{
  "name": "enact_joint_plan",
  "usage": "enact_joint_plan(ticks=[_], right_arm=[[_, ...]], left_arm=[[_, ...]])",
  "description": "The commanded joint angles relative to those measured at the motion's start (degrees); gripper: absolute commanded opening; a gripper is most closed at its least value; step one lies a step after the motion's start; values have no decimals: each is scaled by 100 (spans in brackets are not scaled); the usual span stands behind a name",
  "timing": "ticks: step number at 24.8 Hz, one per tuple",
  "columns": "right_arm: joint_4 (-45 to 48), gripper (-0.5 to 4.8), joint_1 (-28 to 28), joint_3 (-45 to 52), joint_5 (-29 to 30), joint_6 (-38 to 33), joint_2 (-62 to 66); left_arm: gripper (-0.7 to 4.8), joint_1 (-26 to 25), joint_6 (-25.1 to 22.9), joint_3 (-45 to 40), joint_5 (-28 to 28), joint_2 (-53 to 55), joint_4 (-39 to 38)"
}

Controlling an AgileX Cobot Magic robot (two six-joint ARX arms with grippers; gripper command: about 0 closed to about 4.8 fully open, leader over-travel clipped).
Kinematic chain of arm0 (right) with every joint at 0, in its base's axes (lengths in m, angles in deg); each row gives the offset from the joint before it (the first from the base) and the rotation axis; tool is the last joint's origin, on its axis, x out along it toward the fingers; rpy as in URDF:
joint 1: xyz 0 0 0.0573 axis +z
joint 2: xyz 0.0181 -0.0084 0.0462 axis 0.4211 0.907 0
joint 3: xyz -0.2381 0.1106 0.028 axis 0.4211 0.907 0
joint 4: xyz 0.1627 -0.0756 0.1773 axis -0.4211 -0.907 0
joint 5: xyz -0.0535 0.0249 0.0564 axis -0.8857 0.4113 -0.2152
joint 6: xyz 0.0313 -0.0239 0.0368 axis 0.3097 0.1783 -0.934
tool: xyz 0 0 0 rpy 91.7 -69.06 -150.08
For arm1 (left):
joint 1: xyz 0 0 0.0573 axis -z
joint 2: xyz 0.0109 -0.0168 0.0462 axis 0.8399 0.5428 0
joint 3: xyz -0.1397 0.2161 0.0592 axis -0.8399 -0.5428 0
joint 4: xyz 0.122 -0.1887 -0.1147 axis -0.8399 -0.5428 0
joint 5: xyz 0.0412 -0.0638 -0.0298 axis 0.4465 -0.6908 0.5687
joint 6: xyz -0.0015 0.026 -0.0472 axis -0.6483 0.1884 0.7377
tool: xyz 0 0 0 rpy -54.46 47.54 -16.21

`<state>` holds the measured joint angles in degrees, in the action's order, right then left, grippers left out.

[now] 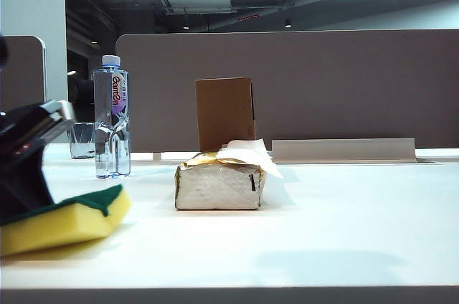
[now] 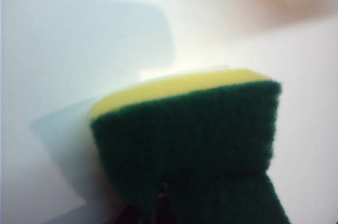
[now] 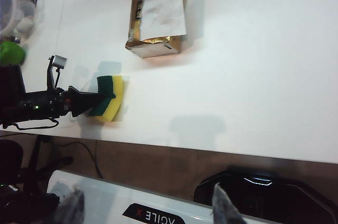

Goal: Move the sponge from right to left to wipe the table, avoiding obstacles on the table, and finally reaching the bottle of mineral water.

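My left gripper [image 1: 39,203] is shut on the sponge [image 1: 68,219], a yellow block with a green top, low at the near left of the white table [image 1: 323,232]. In the left wrist view the sponge [image 2: 190,129] hides the jaws. The right wrist view shows the left gripper [image 3: 84,102] gripping the sponge [image 3: 110,98] by its middle, near the table's front edge. The water bottle [image 1: 112,117] stands upright behind it. The open cardboard box stands mid-table with its brown lid raised [image 1: 224,112]. My right gripper [image 3: 148,208] hangs open off the table, over the robot's base.
A clear glass [image 1: 82,139] stands behind the bottle. A grey ledge [image 1: 344,150] runs along the brown partition [image 1: 344,82] at the back right. In the right wrist view a plastic container [image 3: 13,7] and a green object [image 3: 10,52] sit beyond the left arm.
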<state>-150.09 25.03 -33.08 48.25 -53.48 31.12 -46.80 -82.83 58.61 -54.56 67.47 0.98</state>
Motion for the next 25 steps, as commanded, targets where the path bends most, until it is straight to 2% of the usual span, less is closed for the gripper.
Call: enact_joint_plan(ticks=[1,7,10,14,15,18,25], right_arm=[[35,309,4,-22,90,11,-7],[37,306,4,-22,225,-7,-7],[37,305,4,-22,234,-11,-7],[37,305,4,-22,234,-11,-7],[37,305,4,-22,234,-11,-7],[37,305,4,-22,234,-11,-7],[39,305,4,-22,234,-11,-7]], left_arm=[[-5,-308,-232,-120,627,90,-577],[-5,-859,-516,-120,529,17,-767],[-5,-1438,-726,-120,494,-48,-984],[-5,-1928,-728,-120,468,-118,-1128],[-5,-2175,-723,-120,348,-164,-1139],[-5,-2485,-721,-120,105,-232,-1106],[-5,-2507,-723,-120,109,-232,-1099]])
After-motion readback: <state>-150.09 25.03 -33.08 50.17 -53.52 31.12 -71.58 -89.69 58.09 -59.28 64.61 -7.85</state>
